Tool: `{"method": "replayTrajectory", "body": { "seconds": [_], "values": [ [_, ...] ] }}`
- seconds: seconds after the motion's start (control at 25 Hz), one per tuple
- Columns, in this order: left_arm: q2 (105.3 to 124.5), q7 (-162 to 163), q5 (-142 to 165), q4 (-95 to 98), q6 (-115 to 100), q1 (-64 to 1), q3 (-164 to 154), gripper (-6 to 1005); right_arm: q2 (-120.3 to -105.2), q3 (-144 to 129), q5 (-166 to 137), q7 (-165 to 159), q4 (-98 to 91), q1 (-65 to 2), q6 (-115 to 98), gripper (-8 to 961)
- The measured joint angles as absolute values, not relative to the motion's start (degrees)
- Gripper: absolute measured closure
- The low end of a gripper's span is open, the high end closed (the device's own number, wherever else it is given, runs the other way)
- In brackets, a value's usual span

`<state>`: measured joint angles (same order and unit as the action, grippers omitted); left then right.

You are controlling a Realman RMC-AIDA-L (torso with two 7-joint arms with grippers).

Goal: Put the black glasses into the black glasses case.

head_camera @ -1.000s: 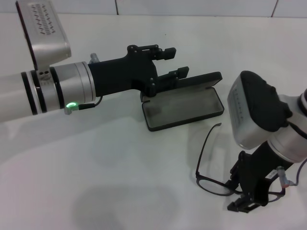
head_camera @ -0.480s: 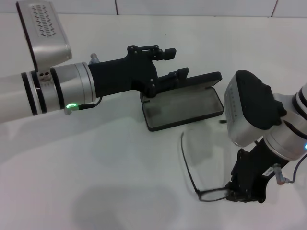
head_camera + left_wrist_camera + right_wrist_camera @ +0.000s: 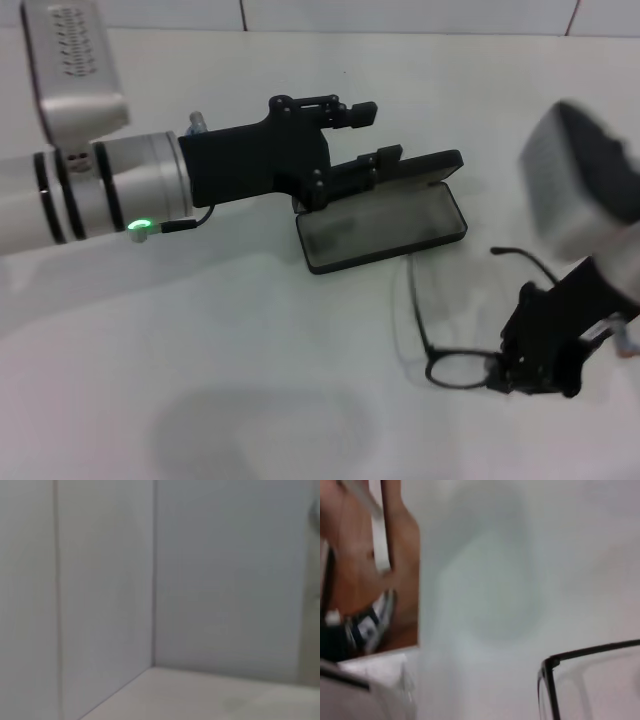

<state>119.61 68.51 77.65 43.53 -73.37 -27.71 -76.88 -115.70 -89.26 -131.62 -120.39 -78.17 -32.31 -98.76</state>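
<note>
The black glasses case [image 3: 385, 218] lies open at the table's middle, its grey lining up and its lid [image 3: 425, 168] standing at the back. My left gripper [image 3: 372, 133] is open at the lid's far left corner, its lower finger [image 3: 385, 156] in the air well above the lid. My right gripper [image 3: 506, 378] is at the front right, shut on the front frame of the black glasses [image 3: 455, 369]. One temple arm [image 3: 414, 300] points toward the case. In the right wrist view a frame corner [image 3: 549, 676] and a temple show.
The white table [image 3: 250, 330] stretches left and in front of the case. A tiled wall [image 3: 400, 15] runs along the back. The left wrist view shows only a wall corner [image 3: 153, 580].
My right gripper has closed on the glasses and moved only a little. The left arm has hardly moved.
</note>
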Motion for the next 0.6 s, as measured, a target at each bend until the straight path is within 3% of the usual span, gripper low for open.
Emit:
{"method": "replayTrajectory", "body": {
  "seconds": [0.32, 0.6],
  "values": [
    [119.36, 70.5, 77.6, 40.4, -94.0, -27.7, -67.1, 470, -115.87, -69.7, -114.4, -101.1, -78.0, -23.6, -107.9, 835],
    [119.29, 79.7, 77.5, 38.2, -101.9, -31.0, -63.7, 471, -115.73, -62.2, -103.6, -75.6, -61.2, -20.6, -109.8, 836]
  ]
}}
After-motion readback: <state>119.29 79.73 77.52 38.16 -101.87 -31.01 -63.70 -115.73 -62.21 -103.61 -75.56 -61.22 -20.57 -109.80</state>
